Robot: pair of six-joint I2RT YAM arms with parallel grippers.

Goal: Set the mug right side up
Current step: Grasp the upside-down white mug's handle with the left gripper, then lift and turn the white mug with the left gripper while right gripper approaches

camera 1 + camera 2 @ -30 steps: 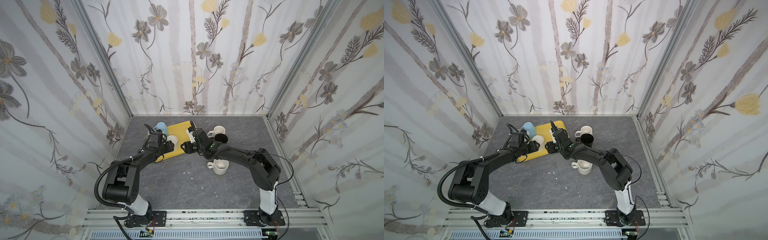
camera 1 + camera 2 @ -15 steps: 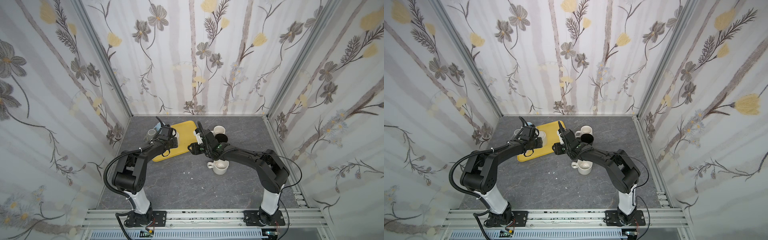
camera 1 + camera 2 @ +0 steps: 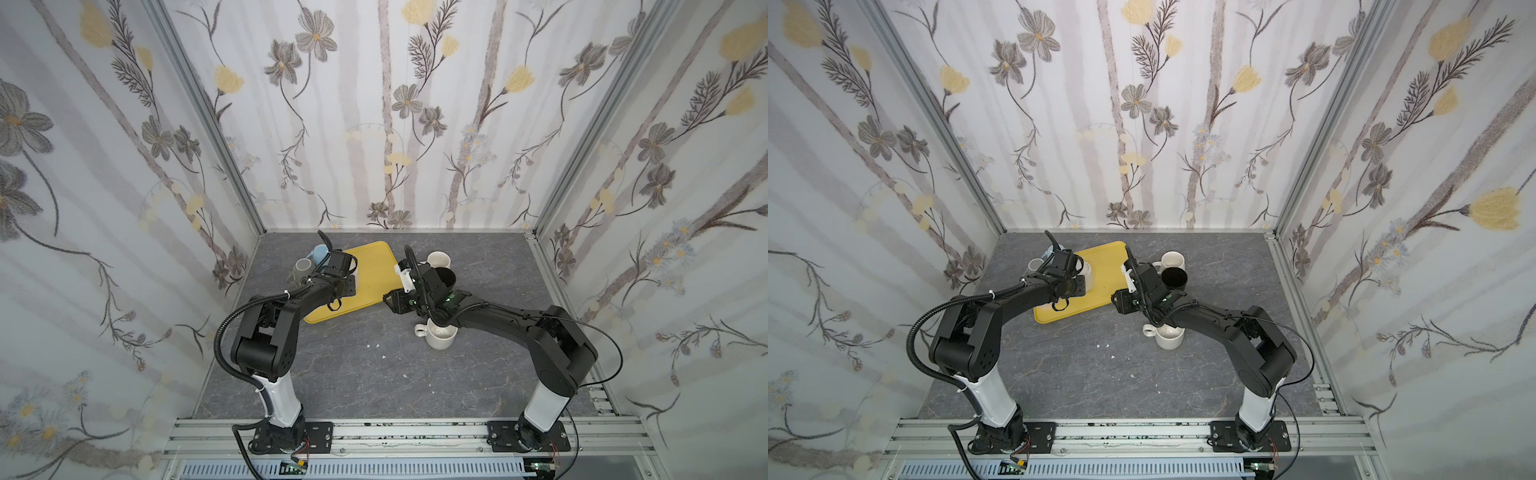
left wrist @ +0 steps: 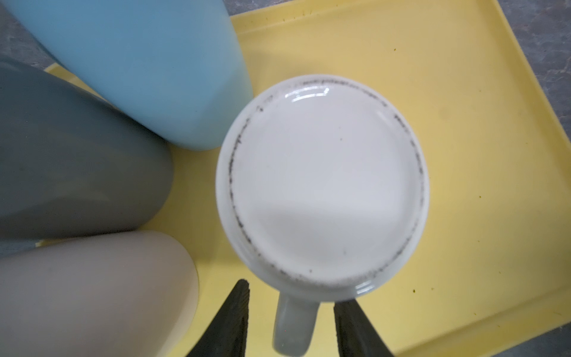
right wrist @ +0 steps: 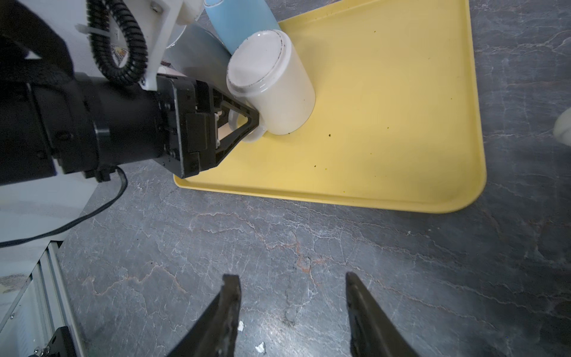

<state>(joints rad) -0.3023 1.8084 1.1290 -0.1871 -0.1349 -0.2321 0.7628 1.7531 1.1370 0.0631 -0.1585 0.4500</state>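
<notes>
Mug [image 4: 321, 185] is sitting upside down on the yellow tray [image 4: 463, 154], its glazed white base facing up with a speckled dark ring around the foot.

The left wrist view is showing what the top views are hiding. The left gripper [image 4: 293, 293] jaws are straddling the handle, narrowly parted, with a sliver of tray showing on each side; they are not yet pinching.

The right wrist view is giving the side-on look. The right gripper [image 5: 291, 276] jaws are hanging wide apart over bare worktop [image 5: 278, 231], holding nothing.

A matte blue cup [image 4: 154, 61], a grey cup [image 4: 77, 154] and a beige cup [image 4: 92, 293] are crowding the mug. In both top views the blue and grey ones are showing at its 10 o'clock.

At the tray's 3 o'clock a cream mug [image 3: 439, 259] and a black mug [image 3: 444, 277] are standing mouth-up, side by side. A second cream mug [image 3: 440, 336] is sitting at 5 o'clock, beneath the right arm.

The worktop is looking like dark grey veined slate. Floral wallpaper walls [image 3: 374, 124] are closing in on three sides. An aluminium rail [image 3: 374, 428] at 6 o'clock is carrying both arm bases.
</notes>
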